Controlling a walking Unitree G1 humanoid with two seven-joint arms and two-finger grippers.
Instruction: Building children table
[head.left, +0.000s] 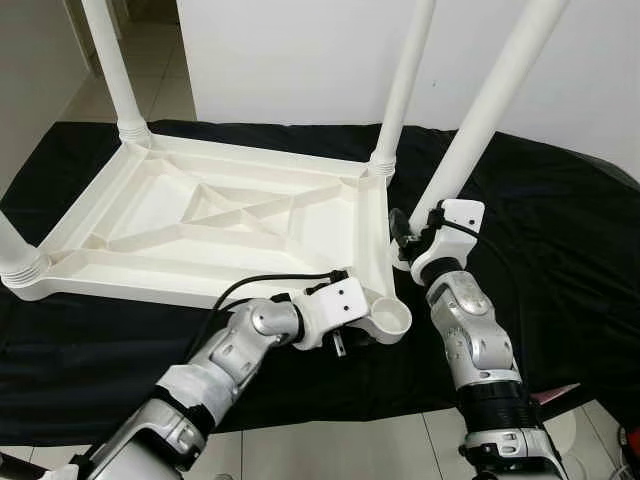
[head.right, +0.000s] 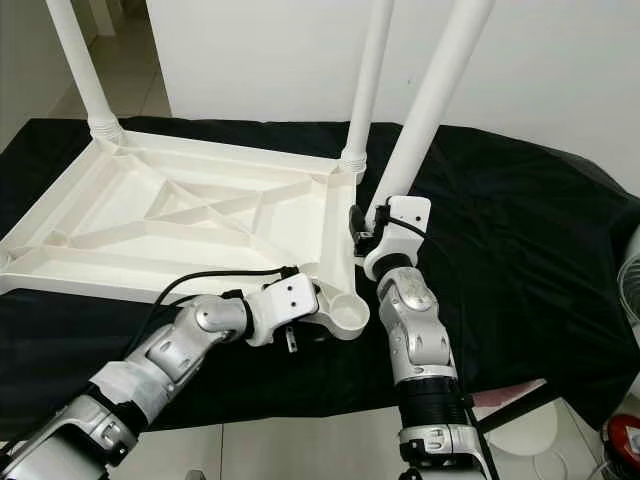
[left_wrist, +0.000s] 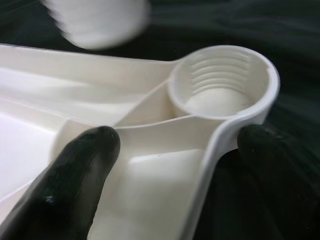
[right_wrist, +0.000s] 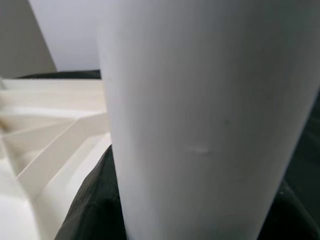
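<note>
At the upturned tabletop (head.left: 215, 215) on the black cloth (head.left: 560, 250), the left gripper (left_wrist: 200, 150) is open astride the rim wall at the near right corner, one finger inside, one outside, just beside the empty threaded socket (head.left: 390, 320). The right gripper (head.left: 412, 238) is clamping the loose fourth leg (head.left: 490, 110), tilted, beside that corner. To do this well, I'd judge it needs standing upright over the socket, then lowering squarely before twisting, so the threads aren't crossing.

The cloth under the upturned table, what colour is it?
Black cloth, clearest in the left eye view.
</note>
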